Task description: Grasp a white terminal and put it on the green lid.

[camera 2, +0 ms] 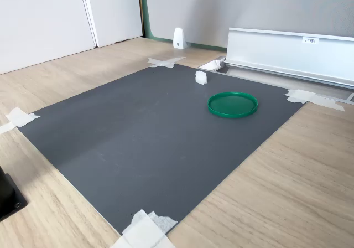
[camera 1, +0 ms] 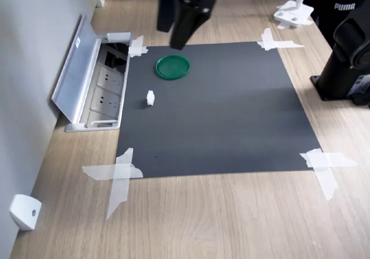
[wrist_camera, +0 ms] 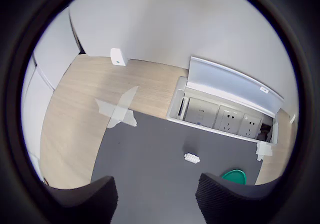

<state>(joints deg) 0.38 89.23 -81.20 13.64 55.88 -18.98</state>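
Your gripper (wrist_camera: 155, 196) raised, jaws spread and empty, white terminal (wrist_camera: 191, 157) lying ahead between them, green lid (wrist_camera: 234, 176) seemingly just beside one jaw tip.

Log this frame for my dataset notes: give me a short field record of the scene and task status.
terminal: white terminal lies on the black mat, not held
lid: green lid on the mat, nothing on it
relation: terminal and lid apart
end effector: end effector raised above the mat, open, empty
surroundings: open socket box beside the mat; tape strips at the mat's corners
status: grasp not yet made
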